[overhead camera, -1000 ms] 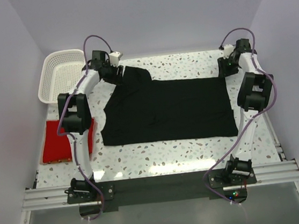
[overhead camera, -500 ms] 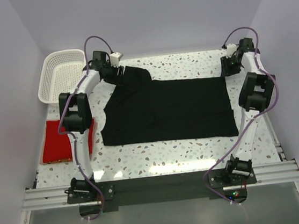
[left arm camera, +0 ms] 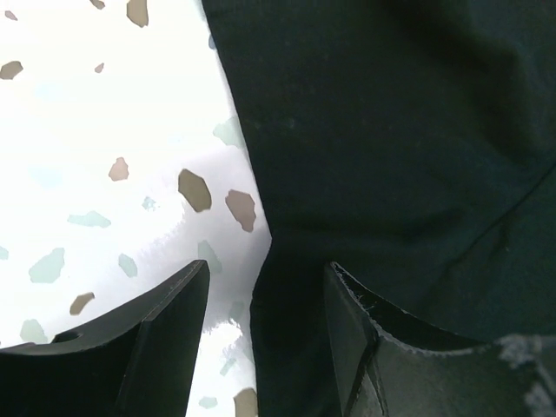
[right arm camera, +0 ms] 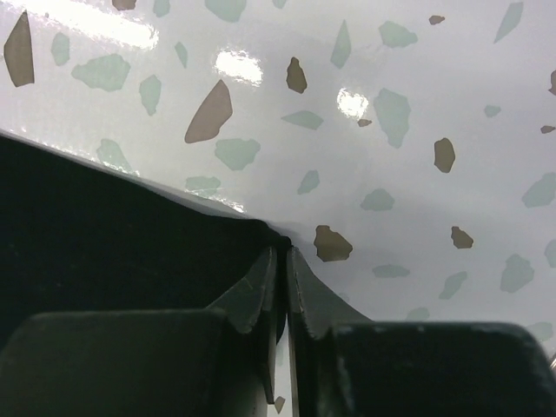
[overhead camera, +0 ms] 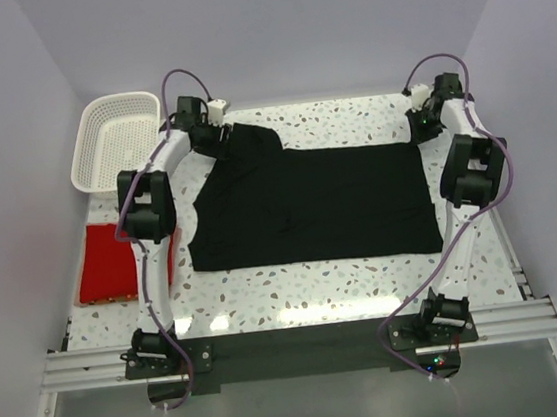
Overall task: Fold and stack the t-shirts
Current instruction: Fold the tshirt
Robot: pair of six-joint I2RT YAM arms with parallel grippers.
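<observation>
The black t-shirt (overhead camera: 308,205) lies spread flat across the middle of the table. My left gripper (overhead camera: 218,138) is at its far left corner, open, with the shirt's edge (left arm camera: 287,287) lying between the two fingers. My right gripper (overhead camera: 420,124) is at the far right corner, shut on the black shirt's corner (right arm camera: 274,233), which is pinched between the fingertips. The red t-shirt (overhead camera: 114,262) lies folded at the table's left edge, partly behind the left arm.
A white lattice basket (overhead camera: 115,142) stands at the far left corner. The speckled tabletop (overhead camera: 348,115) shows bare behind and in front of the black shirt. Walls close in on the left, right and back.
The right gripper has closed at the far right corner of the shirt. The left arm's elbow has moved a little inward. The shirt lies as before.
</observation>
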